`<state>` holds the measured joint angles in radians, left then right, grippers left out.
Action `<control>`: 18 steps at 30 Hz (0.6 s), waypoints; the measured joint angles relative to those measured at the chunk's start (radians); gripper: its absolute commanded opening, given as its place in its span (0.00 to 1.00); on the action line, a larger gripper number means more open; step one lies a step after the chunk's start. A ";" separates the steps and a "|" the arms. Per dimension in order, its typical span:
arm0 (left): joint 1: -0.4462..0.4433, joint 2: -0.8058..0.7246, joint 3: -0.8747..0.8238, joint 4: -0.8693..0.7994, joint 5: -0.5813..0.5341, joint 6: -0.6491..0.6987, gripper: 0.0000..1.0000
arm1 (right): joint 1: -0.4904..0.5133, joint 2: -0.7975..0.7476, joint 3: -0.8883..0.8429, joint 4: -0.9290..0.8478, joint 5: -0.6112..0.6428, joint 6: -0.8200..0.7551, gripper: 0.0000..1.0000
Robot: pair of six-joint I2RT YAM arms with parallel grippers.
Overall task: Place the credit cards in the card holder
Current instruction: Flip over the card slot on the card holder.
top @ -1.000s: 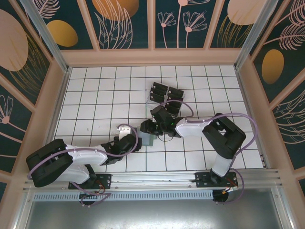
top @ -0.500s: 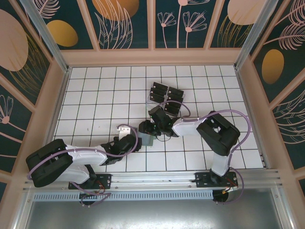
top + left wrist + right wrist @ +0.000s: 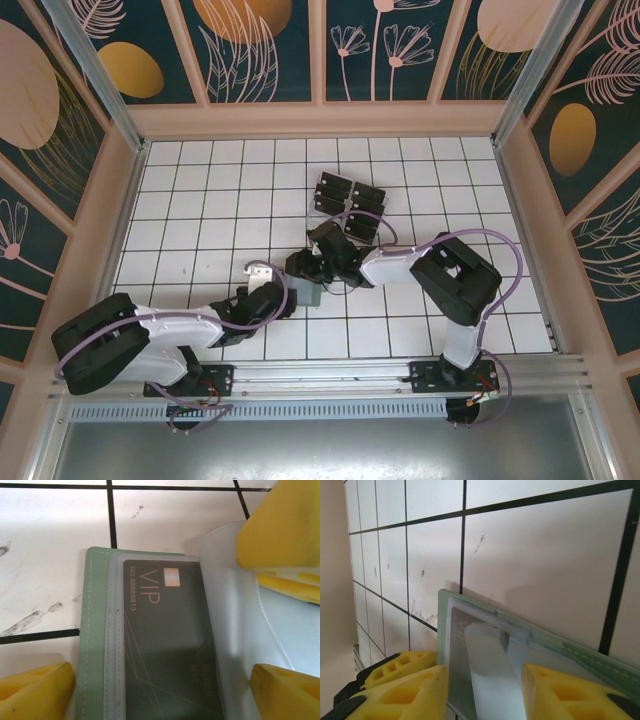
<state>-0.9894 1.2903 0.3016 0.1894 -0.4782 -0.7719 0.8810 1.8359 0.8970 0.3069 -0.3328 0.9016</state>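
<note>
White-tiled tabletop [image 3: 200, 200]: one card [image 3: 165, 645] sits in the card holder [image 3: 95, 630], more credit cards [image 3: 345, 205] wait beyond it; my left hand [image 3: 160, 685] straddles it wide open, and I cannot tell if my right hand [image 3: 487, 680] grips anything.

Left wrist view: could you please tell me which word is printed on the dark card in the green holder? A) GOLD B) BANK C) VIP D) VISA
C: the card in the holder reads VIP in pale letters beside its number.

White arms [image 3: 180, 325], black joints, purple cables [image 3: 475, 232], yellow fingers [image 3: 280, 525] (hollow-ribbed)
</note>
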 measured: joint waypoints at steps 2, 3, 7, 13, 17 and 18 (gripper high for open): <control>0.000 -0.042 -0.003 -0.040 -0.009 -0.006 0.98 | 0.000 0.000 0.000 0.006 -0.006 0.003 0.43; 0.000 -0.073 -0.003 -0.063 -0.018 -0.011 0.98 | 0.000 0.000 0.000 0.008 -0.009 0.005 0.43; 0.000 -0.253 -0.002 -0.138 -0.075 -0.039 0.99 | 0.003 0.000 0.000 0.012 -0.011 0.018 0.43; 0.000 -0.449 0.032 -0.230 -0.175 -0.074 0.98 | 0.011 0.002 0.006 0.011 -0.014 0.022 0.43; 0.000 -0.461 0.058 -0.274 -0.209 -0.095 0.99 | 0.023 0.016 0.038 0.009 -0.014 0.022 0.43; 0.000 -0.465 0.058 -0.281 -0.216 -0.101 0.98 | 0.028 0.019 0.050 0.005 -0.014 0.022 0.43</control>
<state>-0.9894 0.8253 0.3592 -0.0917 -0.6937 -0.8730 0.9089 1.8549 0.9466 0.3122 -0.3466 0.9237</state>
